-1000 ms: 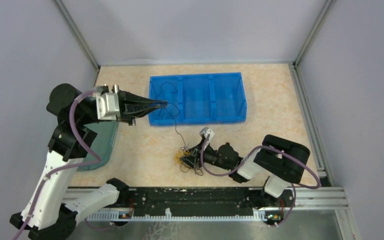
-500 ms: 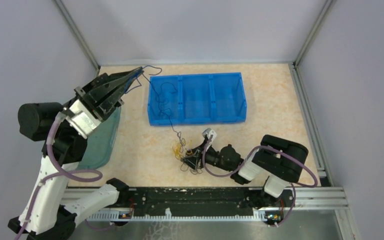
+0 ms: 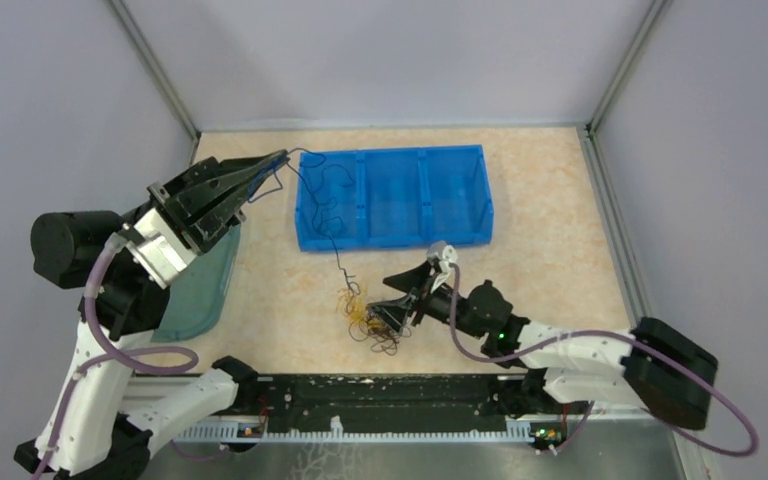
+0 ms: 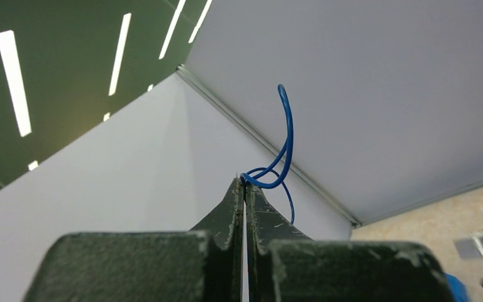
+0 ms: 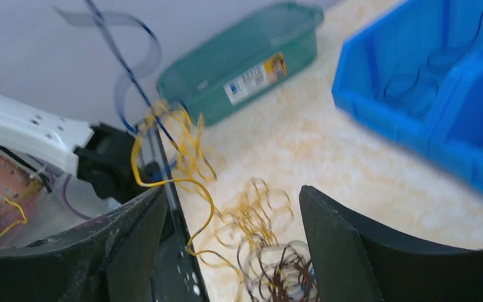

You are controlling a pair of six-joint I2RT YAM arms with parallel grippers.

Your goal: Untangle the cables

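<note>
1. Arms as seen from above: the left gripper (image 3: 278,158), clenched on the end of a blue wire (image 3: 328,228), has swung from over the left compartment of the blue bin (image 3: 390,152) up and out past its far left corner. That draws the wire into a long line across the bin's left compartment, down to the tangle (image 3: 370,318) on the table (image 3: 540,220). The right gripper (image 3: 384,300), pressed into that tangle a second ago, now stands with jaws spread above it. The right arm has also risen. The green tray (image 3: 200,290) lies at the near left.

2. Left wrist view: the left gripper (image 4: 244,182) shows its fingers shut tight, with a short curl of the blue wire (image 4: 286,145) looping above the tips. Only walls lie behind it, so the wire's end is held well clear of the table.

3. Right wrist view: the right gripper (image 5: 231,195) has released, with its fingers wide apart and the tangle (image 5: 270,264) of yellow and dark loops between and below them. One yellow loop (image 5: 182,151) drapes over the left finger. The blue wire (image 5: 126,69) rises from among those loops, so it appears not yet free. With the pile no longer held down, further pulling would likely drag the whole tangle rather than slip the wire out.
</note>
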